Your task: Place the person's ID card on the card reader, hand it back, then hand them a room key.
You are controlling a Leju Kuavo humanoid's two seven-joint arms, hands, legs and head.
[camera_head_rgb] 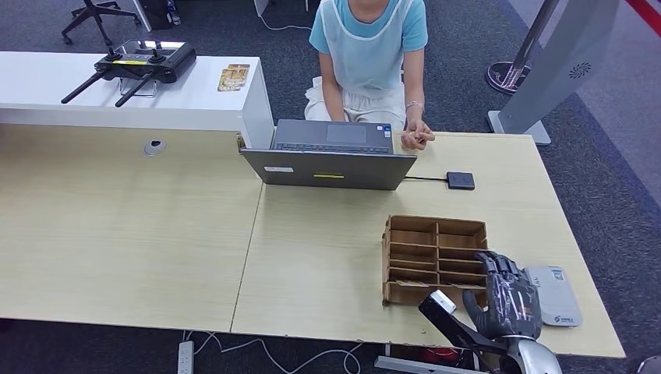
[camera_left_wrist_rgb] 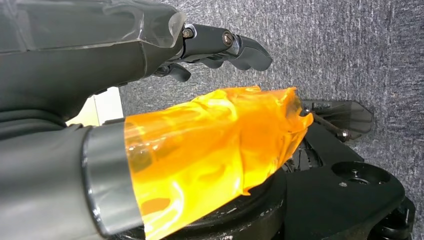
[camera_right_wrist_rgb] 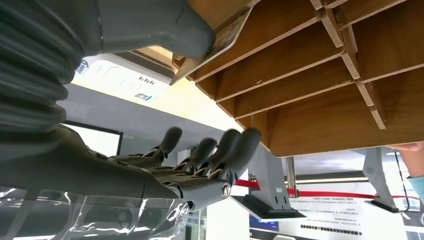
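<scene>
Lying flat beside organizer (camera_head_rgb: 433, 259): grey-white card reader (camera_head_rgb: 555, 295).

We note two pale wood-grain tabletops (camera_head_rgb: 125, 234) butted side by side, seam running front to back; a round cable grommet (camera_head_rgb: 154, 146) near the far edge of the left one; behind it a white counter (camera_head_rgb: 117, 93) carrying a black remote controller (camera_head_rgb: 140, 64) with antennas; floor is dark grey-blue carpet (camera_head_rgb: 608, 187); an office chair base (camera_head_rgb: 95, 17) at far left; a grey sign stand (camera_head_rgb: 557, 74) and a stanchion base (camera_head_rgb: 510, 76) at far right; a white power strip (camera_head_rgb: 185, 358) and loose cable on the floor under the front edge; lighting even and bright, soft shadows; a person sits across the table.
</scene>
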